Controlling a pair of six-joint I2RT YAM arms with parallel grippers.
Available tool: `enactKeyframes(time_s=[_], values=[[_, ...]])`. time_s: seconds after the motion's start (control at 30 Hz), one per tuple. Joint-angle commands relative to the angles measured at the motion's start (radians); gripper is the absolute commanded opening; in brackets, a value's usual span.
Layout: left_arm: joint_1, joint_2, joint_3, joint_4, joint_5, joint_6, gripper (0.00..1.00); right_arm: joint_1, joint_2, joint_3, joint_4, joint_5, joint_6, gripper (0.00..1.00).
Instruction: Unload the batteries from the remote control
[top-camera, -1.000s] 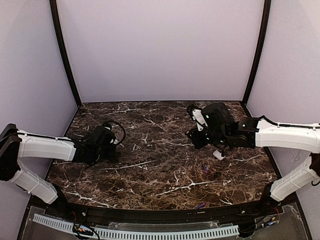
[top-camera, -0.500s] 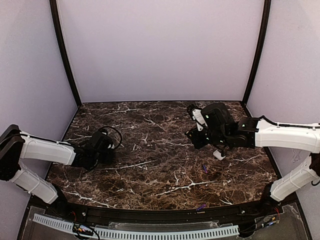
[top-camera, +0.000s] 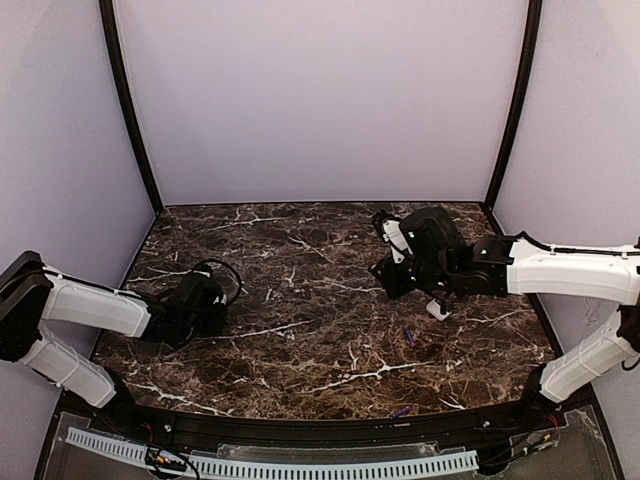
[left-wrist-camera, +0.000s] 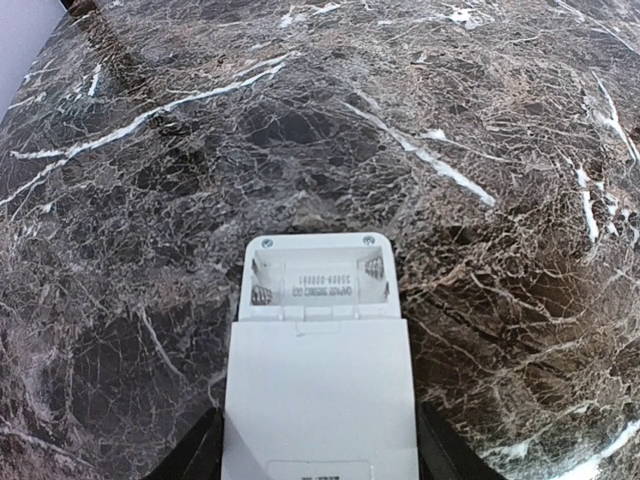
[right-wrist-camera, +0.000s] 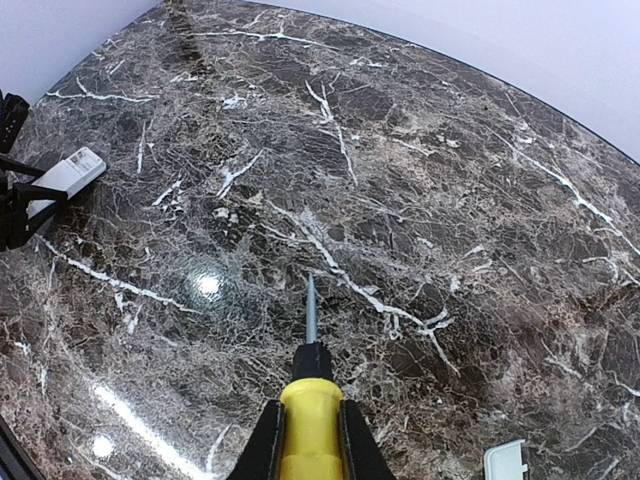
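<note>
remote (left-wrist-camera: 318, 390): lying back-up in the left gripper (left-wrist-camera: 318, 462), low over the left side of the table (left-wrist-camera: 480, 120). The dark fingers press both long edges, so it's clamped.
battery bay (left-wrist-camera: 318, 285): lid off and nothing in it, just the springs and a printed label.
batteries (top-camera: 408, 337): one purple cell sits on the marble right of centre. The second battery (top-camera: 400, 411) is down by the near edge, well apart from the first.
right gripper (right-wrist-camera: 310, 440): closed around the yellow handle of a screwdriver (right-wrist-camera: 310, 400), tip pointing down at bare marble.
cover (right-wrist-camera: 505, 461): small white piece lying near the right gripper.
handling, my guess: the remote is light, stiff, slick plastic, so grip the long sides mid-body, away from the open end. The cells are tiny, smooth and round, so they'll roll; pinch them across the middle.
hard to see: the remote's button side faces down. From the top view it's hidden by the arm. Can't tell if that near battery is on the marble or the black rim.
</note>
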Motion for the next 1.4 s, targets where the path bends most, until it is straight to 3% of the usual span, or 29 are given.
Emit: enactKeyframes(time_s=[0.0, 0.2, 0.33, 0.5, 0.73, 1.0, 1.37], values=[[0.005, -0.012, -0.026, 0.008, 0.01, -0.011, 0.45, -0.007, 0.009, 0.003, 0.038, -0.009, 0.014, 0.0], [0.005, -0.022, -0.026, -0.002, 0.005, -0.01, 0.9, -0.007, 0.01, 0.005, 0.038, -0.017, 0.014, 0.0], [0.005, -0.037, -0.02, -0.016, 0.004, 0.003, 0.98, -0.007, 0.009, 0.007, 0.039, -0.021, 0.016, 0.0], [0.005, -0.089, 0.006, -0.052, 0.013, 0.071, 0.98, -0.007, 0.006, 0.012, 0.037, -0.029, 0.006, 0.0], [0.004, -0.22, 0.012, -0.031, 0.127, 0.224, 0.93, -0.023, 0.007, 0.029, 0.026, -0.117, -0.031, 0.0], [-0.064, -0.293, 0.011, 0.085, 0.298, 0.361, 0.87, -0.059, 0.043, 0.084, -0.038, -0.44, -0.128, 0.0], [-0.18, -0.293, 0.045, 0.176, 0.62, 0.575, 0.78, -0.059, 0.093, 0.138, -0.131, -0.725, -0.213, 0.0]])
